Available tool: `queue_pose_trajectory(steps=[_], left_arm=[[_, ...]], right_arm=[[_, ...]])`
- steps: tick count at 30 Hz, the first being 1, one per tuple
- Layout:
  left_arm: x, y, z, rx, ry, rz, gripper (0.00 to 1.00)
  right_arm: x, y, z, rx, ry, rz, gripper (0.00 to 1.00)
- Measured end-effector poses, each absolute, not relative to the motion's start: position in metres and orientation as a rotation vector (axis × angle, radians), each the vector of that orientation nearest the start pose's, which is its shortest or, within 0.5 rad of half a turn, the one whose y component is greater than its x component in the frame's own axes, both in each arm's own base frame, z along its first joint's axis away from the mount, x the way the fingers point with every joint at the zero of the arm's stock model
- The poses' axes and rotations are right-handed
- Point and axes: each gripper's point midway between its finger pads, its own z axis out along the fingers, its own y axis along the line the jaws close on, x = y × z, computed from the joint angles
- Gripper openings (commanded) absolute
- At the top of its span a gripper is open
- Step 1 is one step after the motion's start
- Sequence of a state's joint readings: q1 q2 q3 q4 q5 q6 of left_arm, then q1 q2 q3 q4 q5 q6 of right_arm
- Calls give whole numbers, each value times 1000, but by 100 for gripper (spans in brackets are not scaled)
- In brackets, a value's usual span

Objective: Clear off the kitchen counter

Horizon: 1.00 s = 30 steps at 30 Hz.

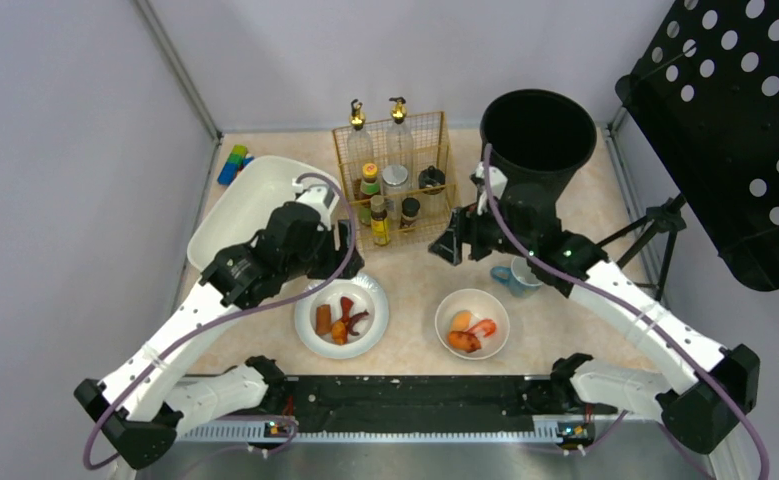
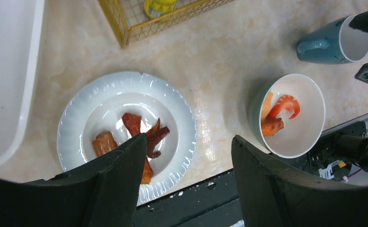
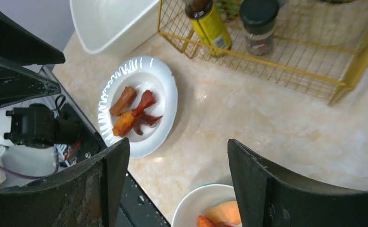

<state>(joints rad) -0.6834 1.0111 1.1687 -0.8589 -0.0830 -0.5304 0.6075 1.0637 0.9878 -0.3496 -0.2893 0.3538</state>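
Peach and faintly marbled, the worktop (image 1: 415,300) fills the middle of the top view between grey walls, and things are spread across it. Nearest the arm bases, at lower centre, lies a white fluted plate (image 1: 341,316) carrying brown-red food scraps (image 1: 339,320). Just to its right, and apart from it, is a white bowl (image 1: 472,323) holding a shrimp and orange pieces.

A little farther in, the left end effector (image 2: 189,142) hangs over the plate's far edge, its fingers spread wide with nothing between them. The right end effector (image 3: 177,144) hangs over bare worktop beyond the bowl, equally wide and empty. A blue mug (image 1: 515,275) sits right of centre, half hidden under the right forearm; it stands upright.

Farther back are a gold wire rack (image 1: 395,170) of bottles at upper centre, a white tub (image 1: 245,200) at upper left and a black bin (image 1: 538,135) at upper right.

The step in hand looks like the left arm taking the plate. It should come down on a bare stretch of rim, clear of the scraps. The lip is shallow and probably slick, so the grip should close firmly before any lift. The plate should stay level on the way up, or the scraps will slide off. The bin lies across on the right, so the path should pass in front of the rack and wide of the right arm.
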Motion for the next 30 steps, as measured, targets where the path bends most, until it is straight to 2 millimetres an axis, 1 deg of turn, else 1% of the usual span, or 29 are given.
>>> queue_pose_trajectory(steps=[3, 6, 9, 13, 19, 21, 24, 27, 30], left_arm=[[200, -172, 229, 73, 2339, -551, 70], [193, -167, 220, 13, 2337, -570, 69], [189, -165, 205, -48, 2354, -586, 68], [184, -163, 181, -134, 2415, -575, 68], [183, -157, 163, -300, 2443, -544, 68], [181, -153, 154, -355, 2457, -525, 68], [176, -142, 138, -454, 2484, -451, 69], [174, -127, 132, -573, 2478, -370, 69], [170, -113, 129, -679, 2457, -307, 69]], right_arm=[[233, 260, 224, -496, 2109, 931, 74], [224, 271, 199, -514, 2161, 960, 73], [219, 279, 178, -508, 2202, 987, 73], [216, 292, 152, -481, 2249, 1027, 71], [219, 317, 117, -444, 2308, 1079, 69], [219, 324, 108, -440, 2323, 1088, 68], [218, 333, 96, -438, 2341, 1101, 68], [215, 341, 86, -443, 2356, 1108, 67], [213, 348, 81, -446, 2360, 1120, 67]])
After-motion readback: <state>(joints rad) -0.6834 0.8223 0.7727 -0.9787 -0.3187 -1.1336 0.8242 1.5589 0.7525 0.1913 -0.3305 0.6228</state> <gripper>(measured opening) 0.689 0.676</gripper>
